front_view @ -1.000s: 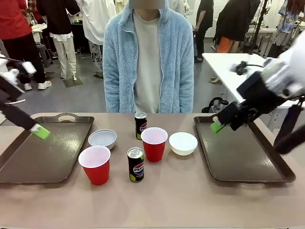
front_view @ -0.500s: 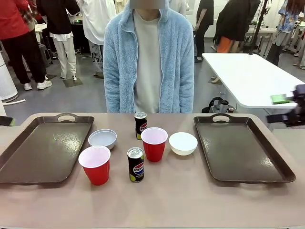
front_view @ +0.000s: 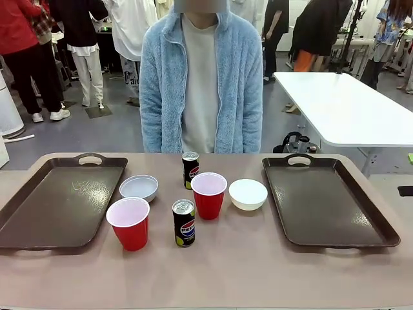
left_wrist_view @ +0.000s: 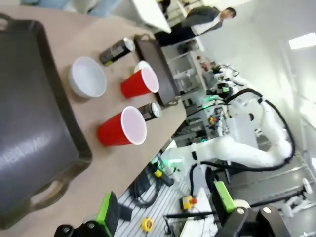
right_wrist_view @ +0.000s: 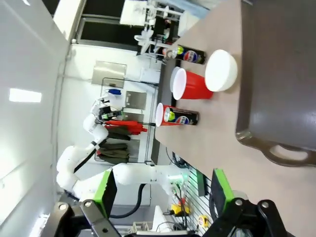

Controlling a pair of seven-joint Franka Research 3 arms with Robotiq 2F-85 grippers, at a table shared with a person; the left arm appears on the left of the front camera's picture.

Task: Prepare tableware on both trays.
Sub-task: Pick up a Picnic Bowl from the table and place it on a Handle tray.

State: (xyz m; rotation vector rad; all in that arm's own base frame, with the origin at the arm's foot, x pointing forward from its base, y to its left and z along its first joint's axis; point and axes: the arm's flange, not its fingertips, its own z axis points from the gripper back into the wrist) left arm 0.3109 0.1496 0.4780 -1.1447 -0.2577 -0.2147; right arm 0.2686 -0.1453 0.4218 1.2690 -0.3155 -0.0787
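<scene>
Two dark brown trays, the left tray [front_view: 61,200] and the right tray [front_view: 326,200], lie bare on the tan table. Between them stand two red cups [front_view: 130,223] [front_view: 208,194], two white bowls [front_view: 139,187] [front_view: 248,194] and two black soda cans [front_view: 184,223] [front_view: 190,169]. My left gripper [left_wrist_view: 163,207] is open and holds nothing, off the table's edge beyond the left tray [left_wrist_view: 29,123]. My right gripper [right_wrist_view: 164,192] is also open and bare, back from the right tray [right_wrist_view: 276,74], with a bowl [right_wrist_view: 220,70] and a cup [right_wrist_view: 190,86] farther off.
A person in a light blue fleece jacket [front_view: 200,77] stands at the far side, hands out of sight. A white table [front_view: 342,103] stands behind on the right. Other people move in the background.
Both arms have drawn back from over the trays, the left one out of the front view to the left, the right one to the right, with only its fingertips still in view. The tableware has not moved.
</scene>
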